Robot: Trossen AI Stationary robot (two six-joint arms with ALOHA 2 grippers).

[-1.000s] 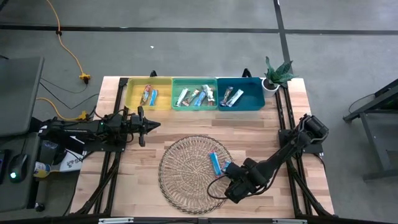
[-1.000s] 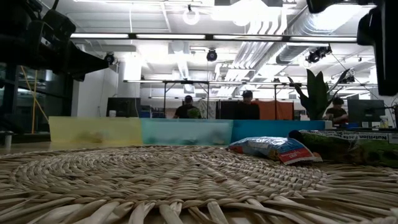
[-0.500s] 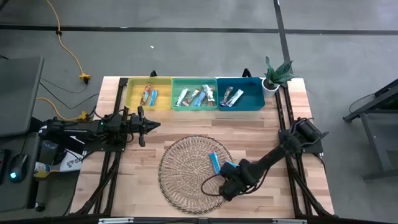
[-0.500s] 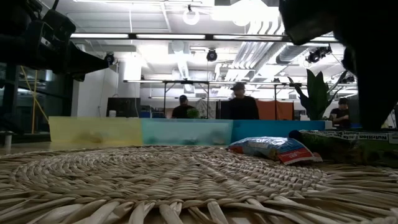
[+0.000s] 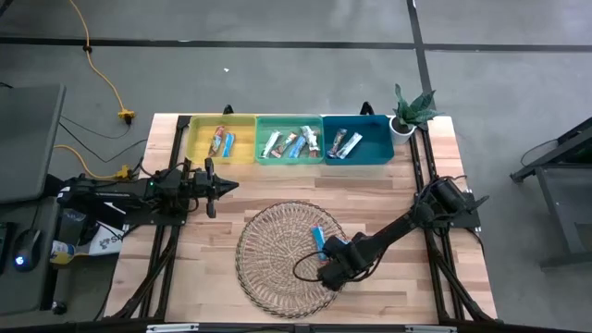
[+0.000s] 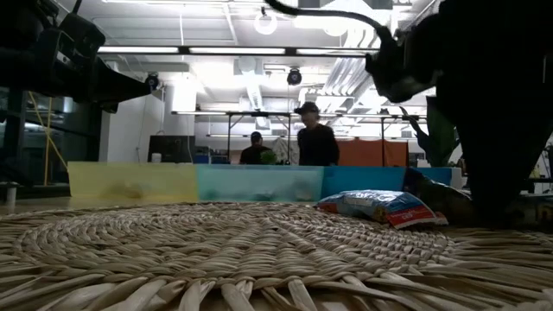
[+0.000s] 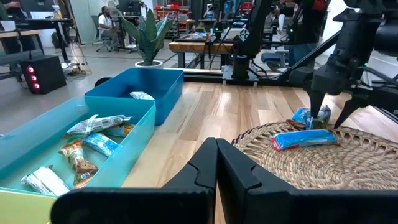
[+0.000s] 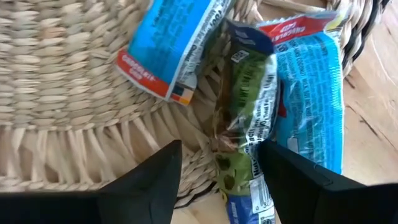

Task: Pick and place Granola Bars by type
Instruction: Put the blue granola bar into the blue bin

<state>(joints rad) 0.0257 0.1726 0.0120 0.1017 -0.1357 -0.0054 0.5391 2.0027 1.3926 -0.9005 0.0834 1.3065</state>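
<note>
You see the right gripper (image 5: pixel 326 274) lowered over the right edge of the woven mat (image 5: pixel 273 250), its fingers (image 8: pixel 149 180) spread to either side of a dark green bar (image 8: pixel 245 134) without touching it. That bar lies on the mat rim between two blue bars: one blue bar (image 8: pixel 171 43) farther in on the weave, the other blue bar (image 8: pixel 308 87) at the outer edge, partly under the green one. From above you see only the first blue bar (image 5: pixel 317 237) clear of the arm. The left gripper (image 5: pixel 215 188) waits over the table (image 5: pixel 388 185) well apart from the mat, short of the bins, its fingers (image 7: pixel 205 168) pressed together. Along the far edge of the table you see three bins side by side: a yellow bin (image 5: pixel 196 139) with two bars, a green bin (image 5: pixel 262 123) with several silver and teal bars, and a blue bin (image 5: pixel 375 143) with two bars. A potted plant (image 5: pixel 410 109) stands just beside the blue bin. In the low view a person (image 6: pixel 314 141) stands in the room behind the bins.
</note>
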